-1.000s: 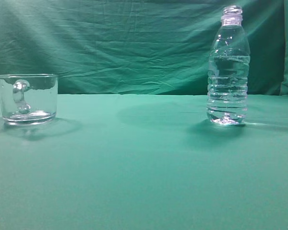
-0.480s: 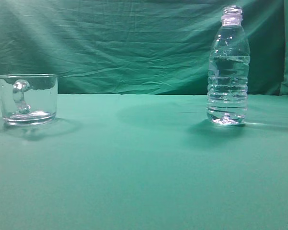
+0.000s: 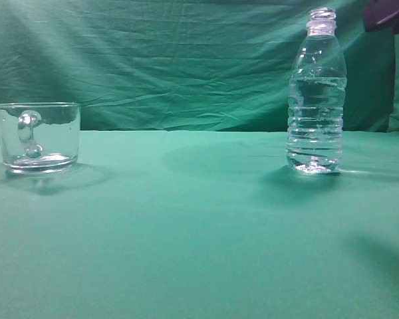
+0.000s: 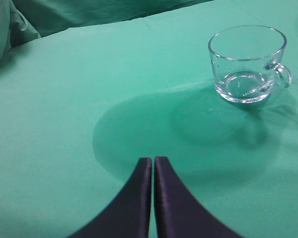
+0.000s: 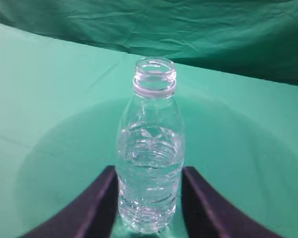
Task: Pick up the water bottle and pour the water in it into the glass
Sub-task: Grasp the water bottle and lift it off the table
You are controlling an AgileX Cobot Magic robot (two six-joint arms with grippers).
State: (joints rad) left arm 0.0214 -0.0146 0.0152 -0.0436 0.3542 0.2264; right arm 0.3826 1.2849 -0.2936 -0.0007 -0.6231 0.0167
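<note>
The water bottle stands upright on the right of the green cloth, uncapped, with water up to about two thirds. The glass stands at the far left, empty, its handle facing the camera. In the right wrist view the bottle stands between the two dark fingers of my open right gripper, which do not press on it. Only a dark part of the right arm shows in the exterior view, up right of the bottle. My left gripper is shut and empty, near left of the glass.
A green cloth covers the table, and a creased green backdrop hangs behind it. A soft shadow lies on the cloth at the front right.
A dark part of the right arm has come into the top right corner of the exterior view, and a shadow has appeared on the cloth at the front right. Bottle and glass have not moved.
</note>
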